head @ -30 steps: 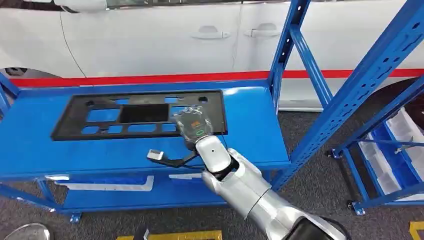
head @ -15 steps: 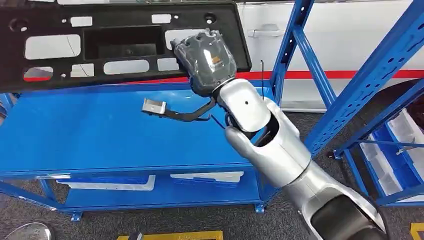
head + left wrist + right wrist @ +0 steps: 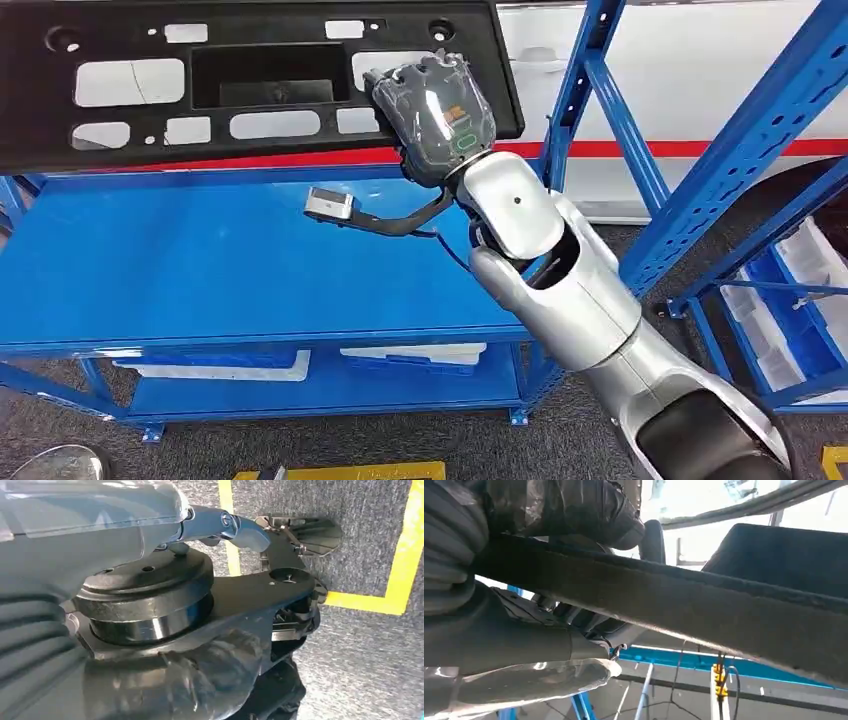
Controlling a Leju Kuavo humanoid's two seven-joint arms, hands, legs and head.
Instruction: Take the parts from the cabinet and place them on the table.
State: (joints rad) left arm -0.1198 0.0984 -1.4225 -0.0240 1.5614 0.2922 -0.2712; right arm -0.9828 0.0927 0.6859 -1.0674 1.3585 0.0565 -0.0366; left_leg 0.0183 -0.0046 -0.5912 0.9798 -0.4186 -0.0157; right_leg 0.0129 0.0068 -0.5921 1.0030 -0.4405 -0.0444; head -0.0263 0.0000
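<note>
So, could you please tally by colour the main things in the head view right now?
Black: 1, the panel held up by the right hand
Blue: 2, the cabinet and the rack
White: 1, the car
Total: 4

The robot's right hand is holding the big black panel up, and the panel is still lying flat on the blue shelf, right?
No. The right hand holds the panel, but the head view shows it lifted above the blue shelf, not lying on it.

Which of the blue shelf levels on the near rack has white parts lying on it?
The lower shelf, near the floor: flat white pieces lie there. The top shelf above it is bare blue.
</note>
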